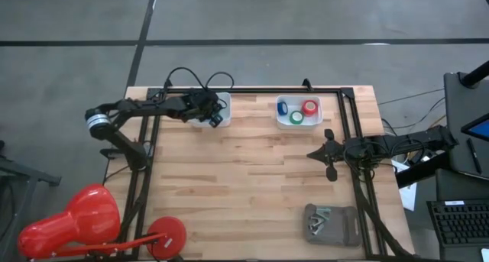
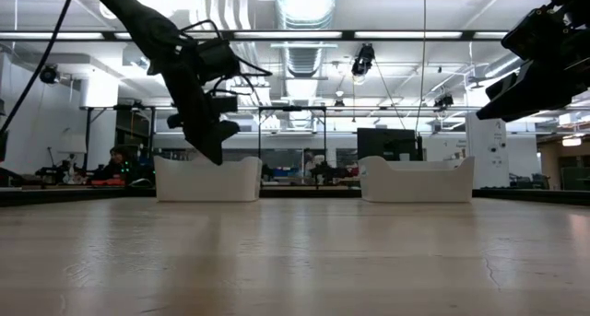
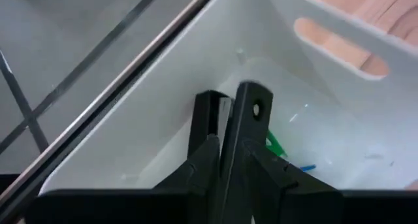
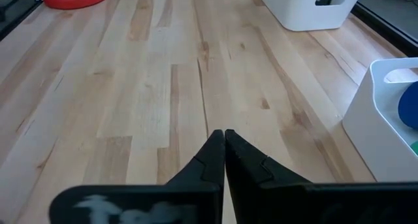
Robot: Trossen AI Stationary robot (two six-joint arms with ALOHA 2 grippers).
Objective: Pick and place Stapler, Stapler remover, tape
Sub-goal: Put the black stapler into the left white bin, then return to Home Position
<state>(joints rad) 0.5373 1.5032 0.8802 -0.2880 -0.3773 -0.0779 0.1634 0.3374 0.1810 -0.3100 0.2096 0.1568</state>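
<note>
My left gripper hangs over the white bin at the table's far left, and is shut on a black elongated thing with a metal strip, the stapler. Blue, red and green tape rolls lie in the second white bin at the far right. My right gripper is shut and empty above bare table, on the near side of that bin. I cannot make out the stapler remover. My left gripper pinches the stapler between its two fingers from above, slanting down into the bin. The stapler's free end sticks out past the fingertips, clear of the bin's floor. The fingers themselves hide which part they are on.
Small green and blue bits lie on the left bin's floor. A grey pouch with small grey things on it lies at the near right. A red lamp base stands on the table at the near left corner. Black frame rails run along the table's edges.
</note>
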